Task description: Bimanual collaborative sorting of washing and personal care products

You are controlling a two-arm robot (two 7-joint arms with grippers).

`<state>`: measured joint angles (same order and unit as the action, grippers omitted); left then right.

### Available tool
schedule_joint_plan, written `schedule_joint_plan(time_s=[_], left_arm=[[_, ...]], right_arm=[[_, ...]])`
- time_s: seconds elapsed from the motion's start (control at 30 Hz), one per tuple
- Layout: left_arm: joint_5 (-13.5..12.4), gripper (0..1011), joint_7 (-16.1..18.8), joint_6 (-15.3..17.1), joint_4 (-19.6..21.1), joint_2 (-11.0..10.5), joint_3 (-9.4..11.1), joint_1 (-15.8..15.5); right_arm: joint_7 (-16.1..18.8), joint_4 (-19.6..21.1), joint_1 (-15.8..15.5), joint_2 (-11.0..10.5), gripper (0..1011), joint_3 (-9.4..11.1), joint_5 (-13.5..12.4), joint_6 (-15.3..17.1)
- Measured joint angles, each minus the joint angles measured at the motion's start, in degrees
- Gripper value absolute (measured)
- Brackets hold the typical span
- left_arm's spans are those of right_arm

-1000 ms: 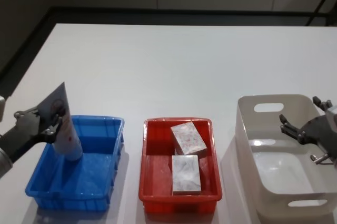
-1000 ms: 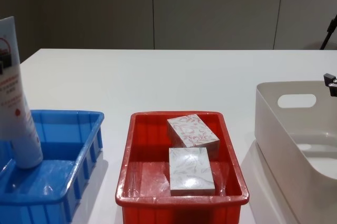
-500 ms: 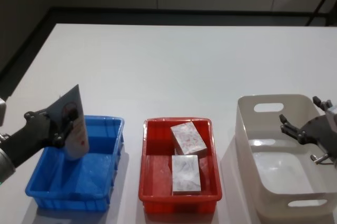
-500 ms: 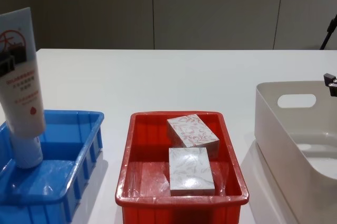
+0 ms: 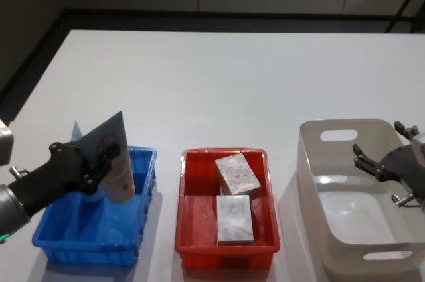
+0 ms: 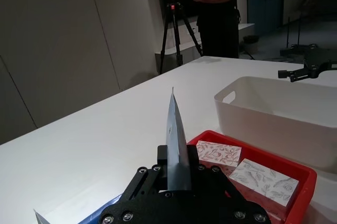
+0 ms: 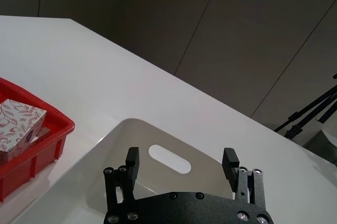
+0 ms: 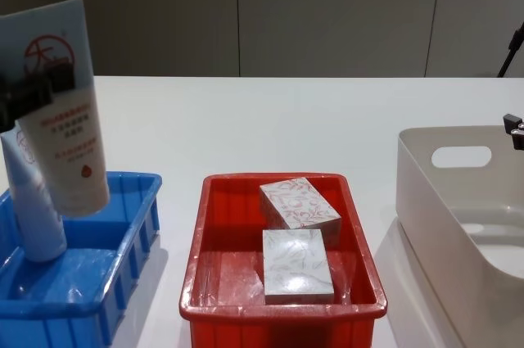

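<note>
Already held up above the blue bin a second ago, the tube [image 8: 61, 110] has shifted toward the robot's right; it now hangs tilted above the bin's right half, cap end down, touching nothing below. The left claw [image 6: 176, 174] is clamped on its flat upper part, at the level of the red circled logo. A second tube [image 8: 33, 201] stands cap down in the blue bin, just beside and partly behind the held one. To the right sits a red bin [image 5: 226, 255] holding two patterned boxes [image 5: 236, 174], and beyond it a white basket [image 5: 312, 182], all on a white tabletop [image 5: 219, 83]. The right claw [image 7: 180, 159] hovers over the basket's far side with its fingers spread apart and empty. The step in hand looks like carrying the tube away from the blue bin, perhaps toward the waiting right claw or the basket. The next move would call for clearing the bin's rim and the second tube, and keeping a firm hold on the thin, slippery end. Hard to make out: the held tube's cap, the small red print, and most of the second tube. The basket is cut off at the frame's edge, as is the left claw in the chest view.
</note>
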<state>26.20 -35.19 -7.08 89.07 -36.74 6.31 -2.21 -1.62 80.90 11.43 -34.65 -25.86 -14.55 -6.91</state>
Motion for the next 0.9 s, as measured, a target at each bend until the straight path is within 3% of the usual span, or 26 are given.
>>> schedule_joint_plan(time_s=[0.9], left_arm=[[2.21,205,-6.37,-1.48,-2.55,0.27,9.91,-6.92]], right_arm=[[0.0,0.0,0.0,0.0,1001,0.0,0.0,0.0]])
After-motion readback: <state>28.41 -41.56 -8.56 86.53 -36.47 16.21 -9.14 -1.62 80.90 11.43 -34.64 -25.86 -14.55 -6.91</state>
